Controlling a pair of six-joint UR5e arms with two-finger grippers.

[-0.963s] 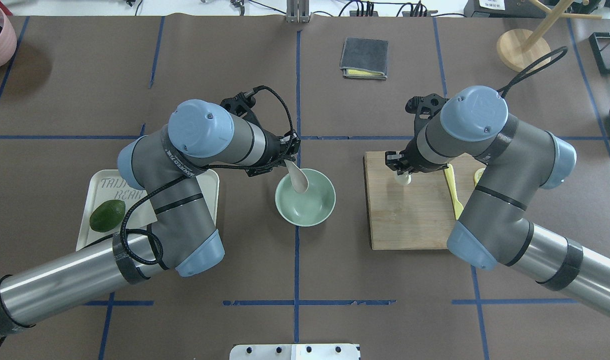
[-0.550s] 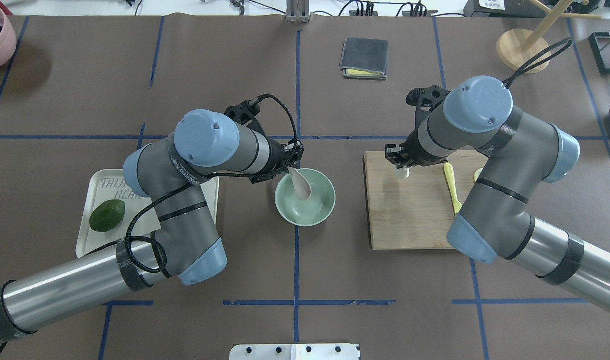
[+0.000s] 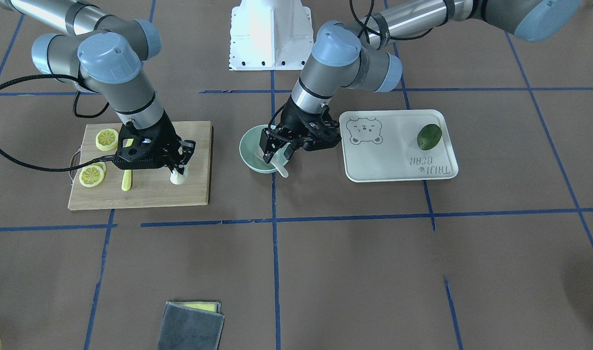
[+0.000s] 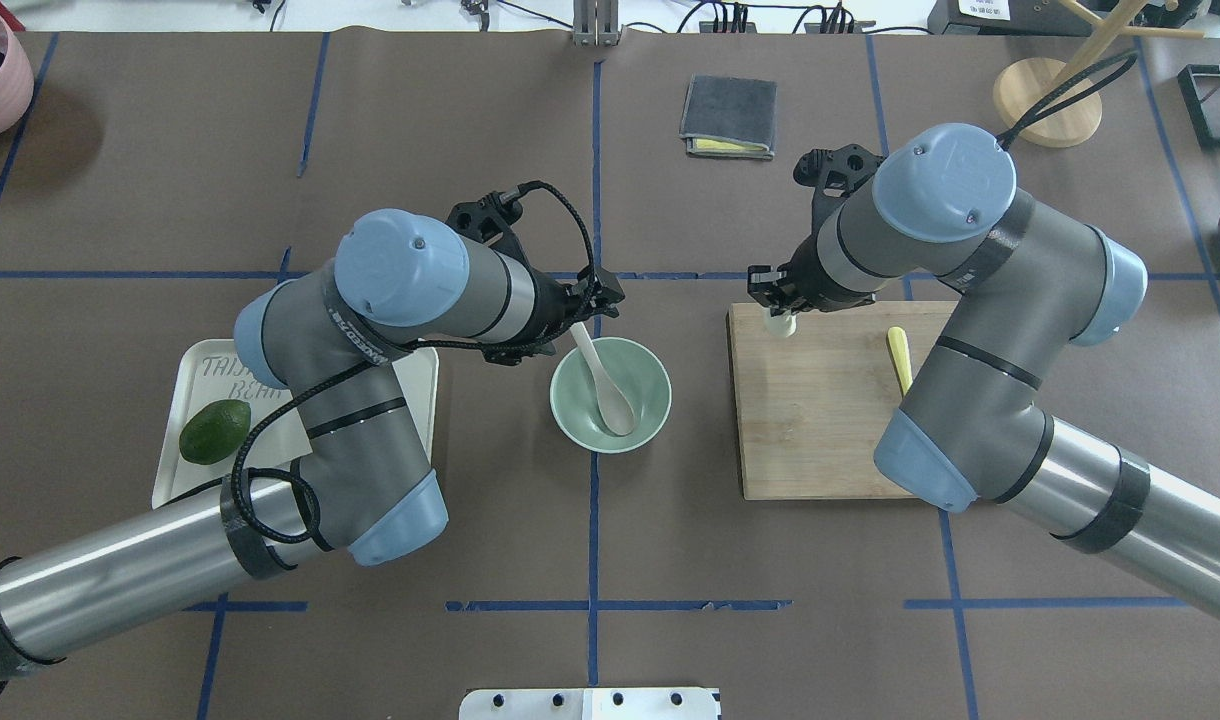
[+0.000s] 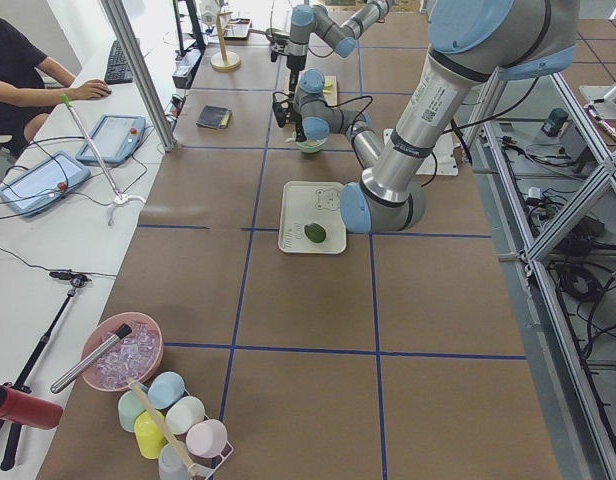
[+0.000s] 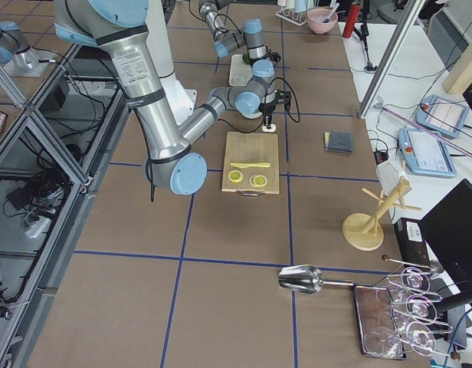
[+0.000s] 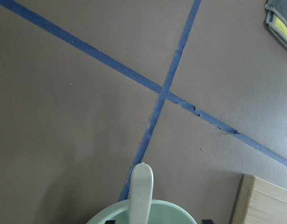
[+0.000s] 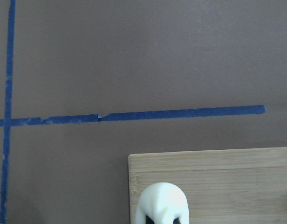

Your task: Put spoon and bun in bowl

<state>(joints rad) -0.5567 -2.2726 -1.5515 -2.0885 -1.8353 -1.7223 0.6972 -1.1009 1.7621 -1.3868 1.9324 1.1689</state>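
**Left gripper** (image 3: 276, 155): released, jaws spread to either side of the spoon (image 4: 610, 390) handle, just above the far rim of the bowl (image 4: 653, 392). We see the spoon lying free in the bowl, scoop low inside and handle leaning on the far left rim.

**Right gripper** (image 3: 179, 168): clenched on the bun (image 8: 162, 200) at the far left corner of the board (image 4: 820, 420). We cannot tell whether the bun touches the wood.

Farther right on the board lie a yellow knife (image 4: 900, 355) and lemon slices (image 3: 106, 139). Left of the bowl sits a bear-printed tray (image 3: 398, 165) bearing a green fruit (image 3: 429, 136). A folded grey cloth (image 4: 728, 115) lies far beyond bowl and board, well apart.
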